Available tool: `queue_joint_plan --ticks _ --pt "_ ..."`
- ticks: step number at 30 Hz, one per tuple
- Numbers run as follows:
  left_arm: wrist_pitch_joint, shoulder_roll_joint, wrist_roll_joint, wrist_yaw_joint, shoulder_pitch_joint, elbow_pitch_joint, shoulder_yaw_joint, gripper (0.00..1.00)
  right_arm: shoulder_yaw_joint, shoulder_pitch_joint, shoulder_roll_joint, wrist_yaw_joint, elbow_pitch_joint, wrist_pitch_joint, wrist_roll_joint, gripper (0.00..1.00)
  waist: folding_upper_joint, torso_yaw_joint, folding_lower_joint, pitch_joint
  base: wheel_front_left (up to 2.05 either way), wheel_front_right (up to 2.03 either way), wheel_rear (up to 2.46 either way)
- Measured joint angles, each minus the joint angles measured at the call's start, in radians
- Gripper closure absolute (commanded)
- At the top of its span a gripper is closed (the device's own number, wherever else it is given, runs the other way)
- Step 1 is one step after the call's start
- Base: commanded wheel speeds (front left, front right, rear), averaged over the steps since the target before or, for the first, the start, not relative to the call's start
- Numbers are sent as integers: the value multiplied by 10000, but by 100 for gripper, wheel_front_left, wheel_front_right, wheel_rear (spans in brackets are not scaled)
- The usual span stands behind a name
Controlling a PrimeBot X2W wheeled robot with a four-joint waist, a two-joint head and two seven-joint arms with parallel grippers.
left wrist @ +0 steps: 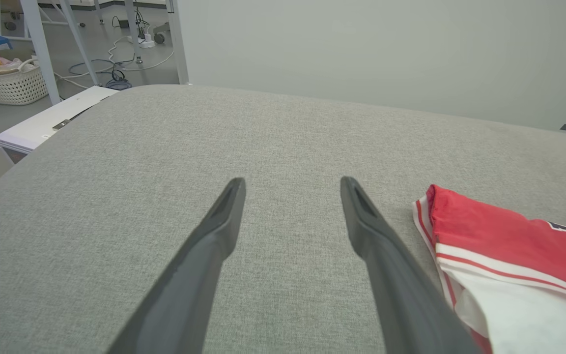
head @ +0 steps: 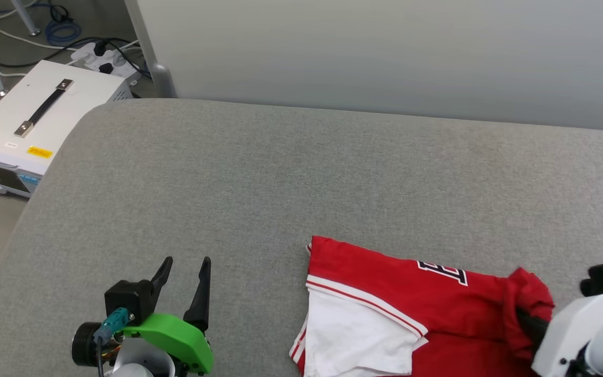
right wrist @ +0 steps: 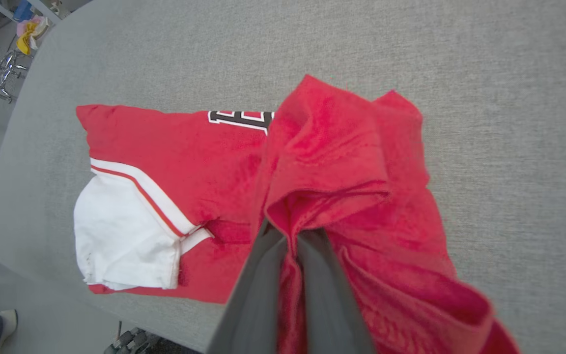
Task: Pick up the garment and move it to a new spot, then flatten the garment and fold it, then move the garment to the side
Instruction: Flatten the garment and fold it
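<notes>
A lab: white instrument box (head: 79, 107), power strip (head: 103, 58), loose cables (head: 62, 32) on floor.

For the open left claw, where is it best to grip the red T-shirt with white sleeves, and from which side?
I would grip the red T-shirt with white sleeves at its far left corner, coming from the robot's left: that corner lies flat, exposed, nearest the open left claw.

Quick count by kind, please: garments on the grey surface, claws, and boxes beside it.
Garments: 1, the red shirt on the grey surface.
Claws: 2, the left claw open, the right claw shut on the red shirt.
Boxes: 1, the white box on the floor.
Total: 4.
</notes>
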Motion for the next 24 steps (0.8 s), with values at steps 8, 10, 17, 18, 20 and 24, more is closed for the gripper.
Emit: queue_joint_plan --ticks 8,10,17,18,20,24 --pt "-75 -84 -15 -69 12 136 -12 0 836 -219 658 0 -236 362 800 100 0 293 0 -87 0 0 0" --pt "-75 -84 -17 -75 34 173 -2 0 1175 -331 652 0 36 86 1465 100 0 346 0 -115 0 0 0" --pt "-77 -82 -27 -77 55 203 10 0 2938 -886 665 -2 1325 -1187 2863 100 0 523 0 -163 0 0 0" --pt "-79 -82 -48 -77 55 205 13 0 3170 -1010 677 -2 1567 -1396 2991 100 0 545 0 -160 0 0 0" --pt "-79 -79 -50 -77 54 201 12 0 3515 -1268 685 -2 2002 -1806 3047 100 0 579 0 -148 0 0 0" --pt "-81 -77 -61 -75 53 199 12 0 3962 -1919 685 -2 3035 -2571 3158 100 0 669 0 -104 0 0 0"
